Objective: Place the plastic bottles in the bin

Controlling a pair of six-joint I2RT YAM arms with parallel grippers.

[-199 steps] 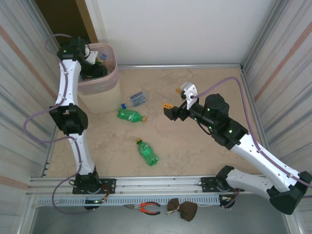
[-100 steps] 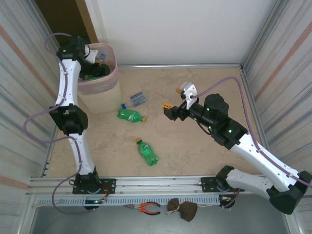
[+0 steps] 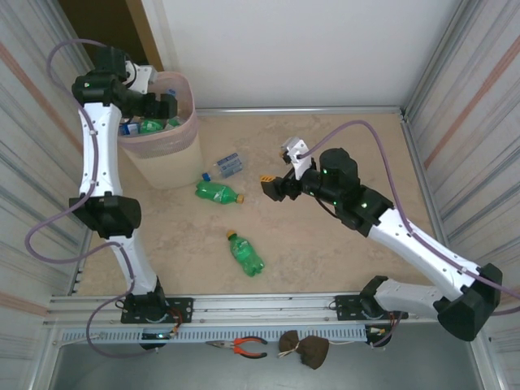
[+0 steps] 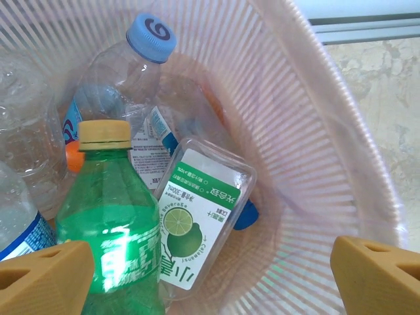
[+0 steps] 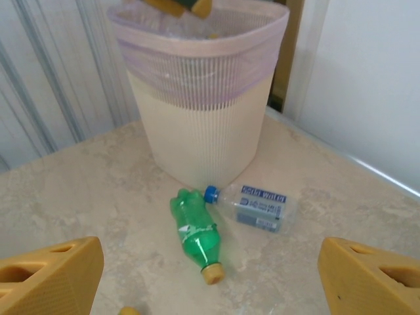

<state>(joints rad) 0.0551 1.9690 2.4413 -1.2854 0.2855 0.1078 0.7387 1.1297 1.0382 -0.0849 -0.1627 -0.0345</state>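
Over the mouth of the bin (image 3: 166, 158), left gripper (image 4: 210, 279) with fingers spread wide, nothing clamped between them. Above mid-table, right gripper (image 5: 210, 275) turned toward the bin, fingers also wide apart and empty. Between right gripper and bin, two of the plastic bottles lying on their sides: a clear water bottle (image 3: 228, 165) just beside the bin's foot, and a green bottle (image 3: 216, 192) close against it. Well apart from these, nearer the arm bases, a second green bottle (image 3: 245, 253). From the left wrist, the inside of the bin: a yellow-capped green bottle (image 4: 108, 216), a lime-labelled bottle (image 4: 197, 226) and a clear blue-capped bottle (image 4: 141, 72), all against the pink liner (image 4: 315, 131). From above, pliers (image 3: 242, 347) and a brown lump (image 3: 305, 349) on the grey ledge (image 3: 97, 366) before the arm bases. Beige marbled table top (image 3: 325, 268), ribbed metal side walls (image 3: 479, 122), plain white back wall (image 3: 301, 49).
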